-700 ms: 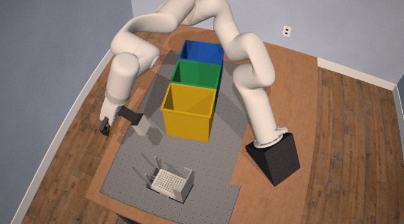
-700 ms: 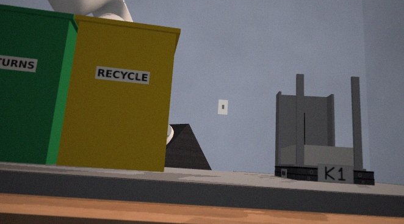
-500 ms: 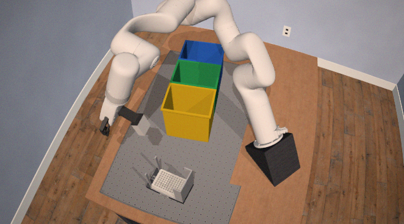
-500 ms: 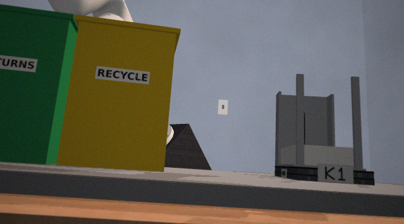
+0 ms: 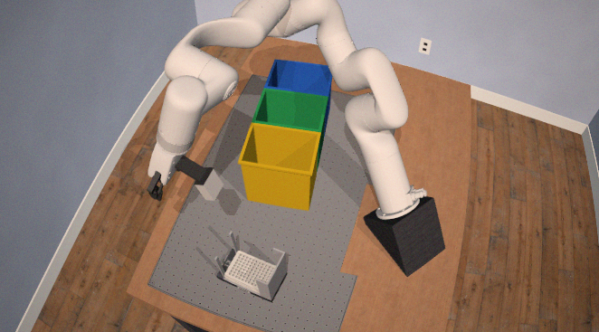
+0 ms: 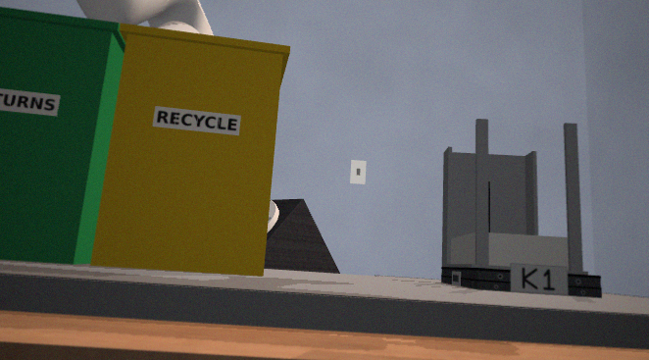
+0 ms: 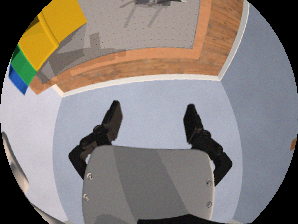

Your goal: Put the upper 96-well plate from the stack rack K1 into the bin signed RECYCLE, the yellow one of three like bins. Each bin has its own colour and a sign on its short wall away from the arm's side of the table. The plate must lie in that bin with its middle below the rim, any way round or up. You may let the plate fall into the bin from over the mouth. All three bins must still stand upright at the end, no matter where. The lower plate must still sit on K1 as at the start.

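Observation:
The stack rack K1 [image 5: 253, 270] stands at the near end of the grey mat, with the white 96-well plate [image 5: 248, 269] on top between its posts. The rack also shows in the exterior view [image 6: 515, 229], with its K1 sign [image 6: 538, 279]. The lower plate is hidden beneath. The yellow bin [image 5: 280, 166] is the nearest of three in a row; its RECYCLE sign [image 6: 197, 121] shows in the exterior view. My gripper [image 5: 156, 187] is open and empty, out past the table's left edge, far from rack and bins.
A green bin [image 5: 291, 109] and a blue bin [image 5: 300, 77] stand behind the yellow one, touching in a row. The arm's dark base block [image 5: 407, 233] sits at the table's right. A small grey block [image 5: 209, 185] on the arm's wrist hangs over the mat left of the yellow bin.

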Available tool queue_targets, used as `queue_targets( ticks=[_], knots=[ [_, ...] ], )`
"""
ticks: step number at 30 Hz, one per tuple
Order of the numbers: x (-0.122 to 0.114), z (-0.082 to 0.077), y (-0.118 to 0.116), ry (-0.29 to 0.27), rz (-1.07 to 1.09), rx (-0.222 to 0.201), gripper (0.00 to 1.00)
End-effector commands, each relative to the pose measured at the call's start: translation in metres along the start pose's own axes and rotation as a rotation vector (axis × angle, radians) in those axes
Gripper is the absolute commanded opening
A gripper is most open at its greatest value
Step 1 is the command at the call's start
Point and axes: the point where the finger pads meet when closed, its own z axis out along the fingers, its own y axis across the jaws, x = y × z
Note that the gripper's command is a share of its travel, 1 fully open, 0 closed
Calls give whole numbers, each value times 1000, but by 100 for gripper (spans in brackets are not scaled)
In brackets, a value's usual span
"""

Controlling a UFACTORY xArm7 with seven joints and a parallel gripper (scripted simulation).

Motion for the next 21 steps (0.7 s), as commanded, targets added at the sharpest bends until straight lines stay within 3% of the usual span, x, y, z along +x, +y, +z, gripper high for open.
queue_targets(
  ticks=[1,21],
  knots=[
    [-1,-10,-2,23,138,-22,100],
    [2,-33,-15,119,681,-41,100]
  ],
)
